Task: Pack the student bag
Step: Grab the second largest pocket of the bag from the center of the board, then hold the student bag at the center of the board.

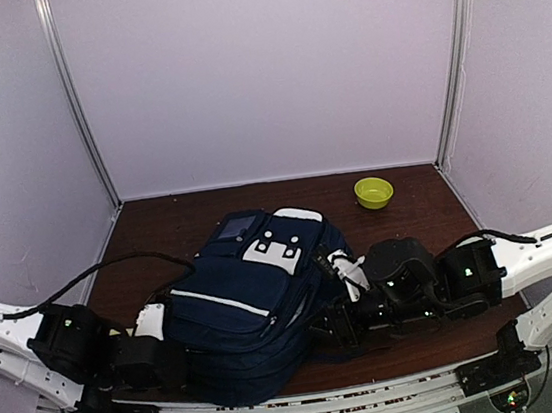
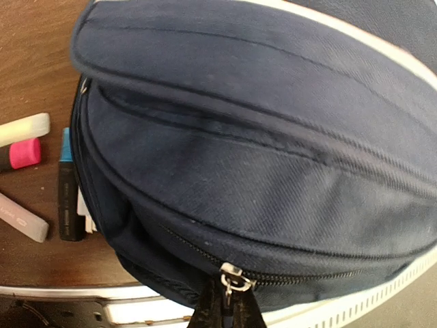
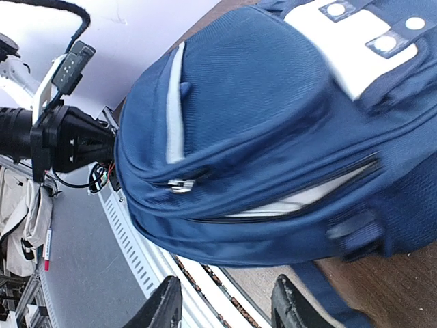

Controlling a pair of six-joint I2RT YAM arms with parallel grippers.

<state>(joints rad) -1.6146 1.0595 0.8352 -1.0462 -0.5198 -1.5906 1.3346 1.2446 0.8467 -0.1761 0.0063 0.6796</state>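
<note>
The student bag is a navy-blue backpack with white trim, lying across the near middle of the table. In the left wrist view the student bag fills the frame, and my left gripper is shut on its metal zipper pull at the lower seam. In the top view my left gripper presses against the bag's left end. My right gripper stands open, with nothing between its fingers, just off the bag over the table's near edge. A side zipper gapes slightly and shows pale lining. In the top view my right gripper sits at the bag's right side.
A green bowl stands at the back right. Beside the bag lie a pink highlighter, a blue-capped black marker and two pale markers. The white perforated rail runs along the near table edge.
</note>
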